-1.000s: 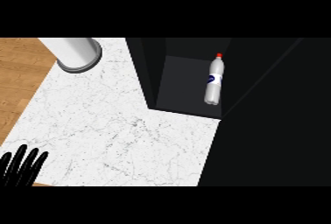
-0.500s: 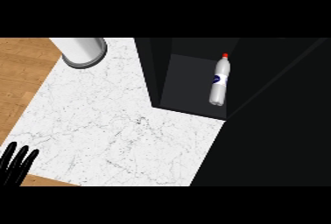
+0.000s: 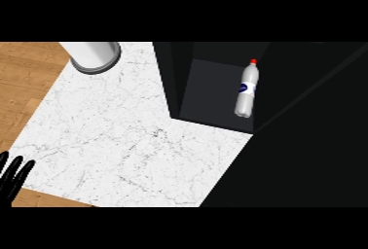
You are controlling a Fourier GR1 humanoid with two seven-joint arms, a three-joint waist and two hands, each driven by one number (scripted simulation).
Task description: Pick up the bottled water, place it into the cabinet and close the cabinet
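One hand is all you have in view: the black left hand point(image 3: 13, 176) shows at the lower left edge, its fingers straight and spread upward, holding nothing and simply resting over the edge of the white marble counter point(image 3: 122, 141); your right hand does not show at all. The clear plastic water bottle with the red cap and blue label point(image 3: 247, 90) already stands upright on the dark grey floor of the black cabinet point(image 3: 212, 102), cap pointing up, close to the right-hand wall of the compartment. It looks set there on purpose, well inside the opening, so that nothing sticks out to catch a closing door. That leaves you, by my reading, with the closing step only. The large dark mass to the right is probably the open door point(image 3: 316, 146), though you cannot make out its edge or a handle from here. A round white and grey cylindrical container point(image 3: 91, 54) stands on the counter's far left corner, well apart from the cabinet and out of your way.
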